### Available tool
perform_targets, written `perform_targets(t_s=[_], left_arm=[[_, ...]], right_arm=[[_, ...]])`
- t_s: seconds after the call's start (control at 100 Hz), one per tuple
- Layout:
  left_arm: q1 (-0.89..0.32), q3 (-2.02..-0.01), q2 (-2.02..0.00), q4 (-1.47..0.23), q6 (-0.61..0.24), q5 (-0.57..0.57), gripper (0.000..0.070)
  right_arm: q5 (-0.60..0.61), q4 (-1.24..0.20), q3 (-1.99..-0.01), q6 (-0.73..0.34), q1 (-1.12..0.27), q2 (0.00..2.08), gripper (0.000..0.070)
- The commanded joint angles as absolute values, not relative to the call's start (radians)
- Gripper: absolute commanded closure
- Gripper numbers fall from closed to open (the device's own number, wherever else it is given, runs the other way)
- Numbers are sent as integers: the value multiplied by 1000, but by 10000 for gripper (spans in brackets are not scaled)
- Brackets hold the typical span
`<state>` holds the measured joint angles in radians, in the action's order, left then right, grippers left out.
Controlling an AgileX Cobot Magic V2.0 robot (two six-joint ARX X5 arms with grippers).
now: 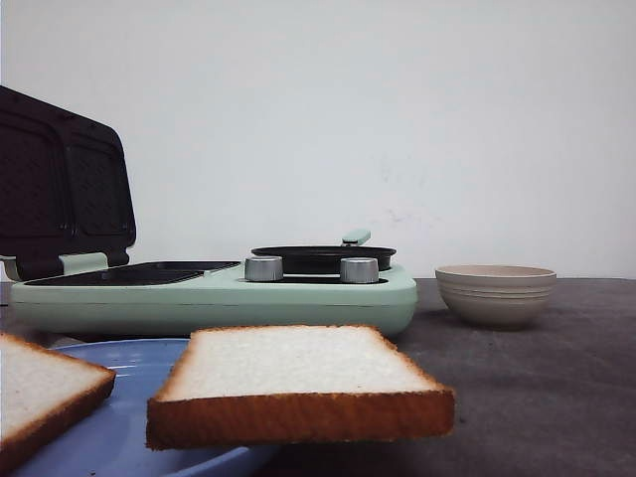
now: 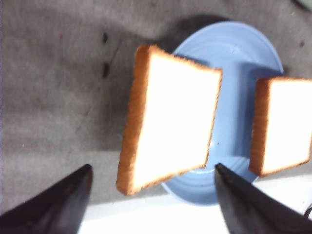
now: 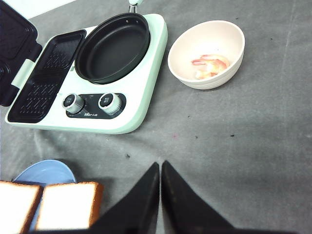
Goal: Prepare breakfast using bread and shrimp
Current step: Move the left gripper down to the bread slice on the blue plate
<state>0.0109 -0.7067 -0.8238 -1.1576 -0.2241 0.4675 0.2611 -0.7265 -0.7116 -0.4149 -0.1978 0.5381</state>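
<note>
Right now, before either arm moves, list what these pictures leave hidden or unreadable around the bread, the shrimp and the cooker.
- Orange-and-white shrimp: hidden in the front view by the beige ceramic bowl; count unclear from the right wrist.
- Left square white bread slice: cut off at the front view's edge.
- Round blue plate: mostly covered by bread.
- Silver cooker knobs: markings too small.
- Closed right tool: unseen in front.

**Table layout, front to back**

Nearest, at left: plate [image 1: 129, 437] carrying two bread slices [image 1: 298, 383] side by side, the right one overhanging its rim. Behind it: cooker [image 1: 214, 293], lid [image 1: 65, 184] raised at left, pan [image 1: 323, 258] on its right half. Right of cooker: bowl [image 1: 495, 294] holding shrimp [image 3: 210, 66].
</note>
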Motion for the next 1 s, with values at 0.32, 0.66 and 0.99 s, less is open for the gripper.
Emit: perform_targets(t_s=[0.32,0.66,0.99], left_arm=[[10,-723,-909,-1195,-163,472,184],[-61,-723,-1022,-1182,-157,476,184],[-125,-723,-1105,-1174,-159,480,184]], right_arm=[[263,-719,-728,-384,-201,541,700],[265,-719,-728,-381,-201,541,700],[266,-719,-728,-381,-201,541,700]])
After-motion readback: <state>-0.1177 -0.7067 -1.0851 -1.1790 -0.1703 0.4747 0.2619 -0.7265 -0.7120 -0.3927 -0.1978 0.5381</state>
